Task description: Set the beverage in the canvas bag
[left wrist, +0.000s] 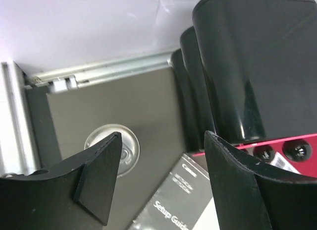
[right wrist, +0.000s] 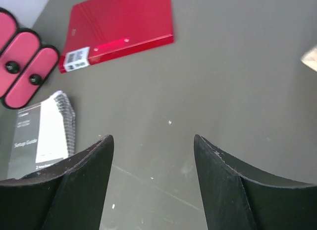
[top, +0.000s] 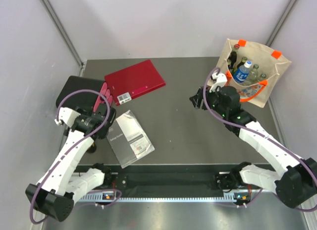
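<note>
1. While the canvas bag (top: 278, 74) is seen standing upright at the far right corner of the table (top: 183, 136), several bottles (top: 254, 72) are already held inside it, a blue-capped bottle (top: 243, 70) among them.
2. The right gripper (top: 197, 100) is found just beside the bag, on its left, pointed away from it across the table. Its jaws are spread wide and nothing is gripped between them, as is shown plainly in the right wrist view.
3. Over on the left, the left gripper (left wrist: 163, 141) is held well above the table by the black case (top: 74, 88), with its jaws parted as well and nothing pinched.
4. A silver can (left wrist: 111, 149) is caught in the left wrist view, upright on the table with its lid up, partly hidden behind one finger. It does not appear to be touched by either finger. In the top view it can be made out only in part.
5. Progress is judged two ways. If one of the bottles is the beverage meant, the placing looks done and only the pulling back of the right arm is left. If the can is meant, nothing has been done for it: it has yet to be grasped, carried across the table and lowered into the bag's mouth.
6. Which drink is meant cannot be settled from these views. The red folder (right wrist: 121, 29) and the booklet (top: 130, 138) are seen lying mid-table, apart from both grippers, and are not involved.
</note>
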You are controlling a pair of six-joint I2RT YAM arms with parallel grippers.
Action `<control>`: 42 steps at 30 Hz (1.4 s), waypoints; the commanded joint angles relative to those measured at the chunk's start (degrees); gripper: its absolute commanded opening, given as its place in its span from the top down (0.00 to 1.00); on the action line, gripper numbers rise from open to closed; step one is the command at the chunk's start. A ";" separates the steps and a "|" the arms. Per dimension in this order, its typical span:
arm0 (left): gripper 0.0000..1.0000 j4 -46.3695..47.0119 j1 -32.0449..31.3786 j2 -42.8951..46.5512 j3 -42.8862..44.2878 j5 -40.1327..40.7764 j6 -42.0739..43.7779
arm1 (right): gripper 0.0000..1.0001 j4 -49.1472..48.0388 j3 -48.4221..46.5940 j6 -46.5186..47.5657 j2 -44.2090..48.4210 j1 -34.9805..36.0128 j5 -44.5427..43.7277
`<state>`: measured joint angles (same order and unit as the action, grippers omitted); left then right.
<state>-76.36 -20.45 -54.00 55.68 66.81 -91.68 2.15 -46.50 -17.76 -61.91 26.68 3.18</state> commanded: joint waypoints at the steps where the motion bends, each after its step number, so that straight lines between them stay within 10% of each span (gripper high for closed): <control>1: 0.27 -2.44 0.67 0.20 4.35 6.05 16.25 | 0.35 -11.71 1.06 -0.35 -1.10 4.50 4.63; 10: 0.22 40.56 0.58 15.23 7.68 -22.91 65.80 | 0.34 -48.00 -5.43 -1.21 -23.84 23.84 7.71; 22: 0.01 41.11 0.58 14.62 23.15 -48.43 64.35 | 0.32 -59.19 -38.56 1.76 -63.22 37.91 13.60; 42: 0.01 41.73 -0.82 20.25 19.03 -45.71 64.52 | 0.15 -47.25 -60.37 14.87 -77.57 45.13 15.46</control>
<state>-37.26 -21.02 -33.63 75.37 20.43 -28.23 -47.88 -101.14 -4.23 -138.21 71.35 18.96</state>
